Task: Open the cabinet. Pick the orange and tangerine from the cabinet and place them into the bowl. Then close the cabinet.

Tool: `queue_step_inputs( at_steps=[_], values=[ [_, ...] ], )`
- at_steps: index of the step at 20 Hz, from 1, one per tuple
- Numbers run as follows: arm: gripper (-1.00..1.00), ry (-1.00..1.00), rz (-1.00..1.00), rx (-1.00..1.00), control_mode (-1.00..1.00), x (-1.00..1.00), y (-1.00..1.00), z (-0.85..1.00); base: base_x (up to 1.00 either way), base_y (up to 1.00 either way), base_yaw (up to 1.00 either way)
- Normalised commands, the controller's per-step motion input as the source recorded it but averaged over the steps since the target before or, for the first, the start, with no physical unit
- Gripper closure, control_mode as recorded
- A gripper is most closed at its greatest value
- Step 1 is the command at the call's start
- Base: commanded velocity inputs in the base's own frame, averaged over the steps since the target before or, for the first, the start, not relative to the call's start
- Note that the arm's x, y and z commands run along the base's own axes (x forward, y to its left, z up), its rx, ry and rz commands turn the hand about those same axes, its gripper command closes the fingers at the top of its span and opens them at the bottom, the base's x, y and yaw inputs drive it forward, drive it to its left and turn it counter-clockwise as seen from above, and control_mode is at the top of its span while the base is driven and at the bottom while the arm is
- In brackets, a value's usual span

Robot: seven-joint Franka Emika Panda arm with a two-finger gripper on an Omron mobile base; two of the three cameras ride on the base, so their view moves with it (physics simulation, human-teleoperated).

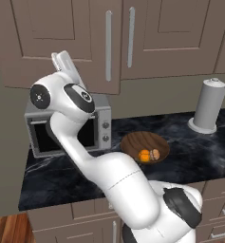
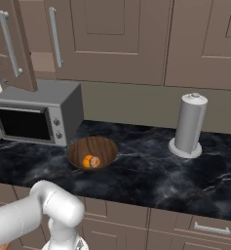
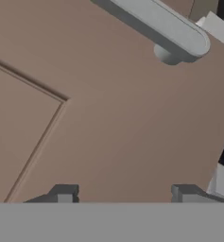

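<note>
The cabinet's left door [image 1: 61,33] stands partly ajar, and its edge [image 2: 24,53] juts out over the microwave. The right door [image 1: 171,33] is shut. My gripper [image 1: 62,60] is raised against the left door's front. In the hand view it [image 3: 124,194] faces the brown panel [image 3: 108,118] at close range, fingers apart with nothing between them. The lower end of the silver bar handle [image 3: 170,30] lies just ahead. The wooden bowl [image 1: 133,141] sits on the counter and holds two things, a bright orange fruit and a duller brownish one [image 1: 155,154]. I cannot tell which is the tangerine.
A grey microwave [image 1: 69,128] stands on the black marble counter [image 1: 190,152] below the ajar door, left of the bowl. A grey upright cylinder [image 1: 209,104] stands at the counter's right. Low drawers [image 2: 209,227] run under the counter's front edge.
</note>
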Motion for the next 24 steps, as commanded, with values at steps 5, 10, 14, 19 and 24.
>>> queue_step_inputs(
  at_steps=[5, 10, 14, 19, 24],
  values=[
    [-1.0, -0.06, 0.0, 0.0, -1.0, 0.66, -0.36, 0.0, 0.0, 0.0, 0.0],
    [-1.0, -0.05, 0.0, 0.0, -1.0, 0.66, -0.34, 0.0, 0.0, 0.0, 0.0],
    [-1.0, -0.01, 0.0, 0.0, -1.0, 0.61, -0.25, 0.0, 0.0, 0.0, 0.0],
    [-1.0, -0.03, 0.0, 0.0, -1.0, 0.45, -0.19, 0.0, 0.0, 0.0, 0.0],
    [-1.0, -0.06, 0.02, 0.0, -1.0, 0.2, -0.1, 0.0, 0.0, 0.0, 0.0]
  ],
)
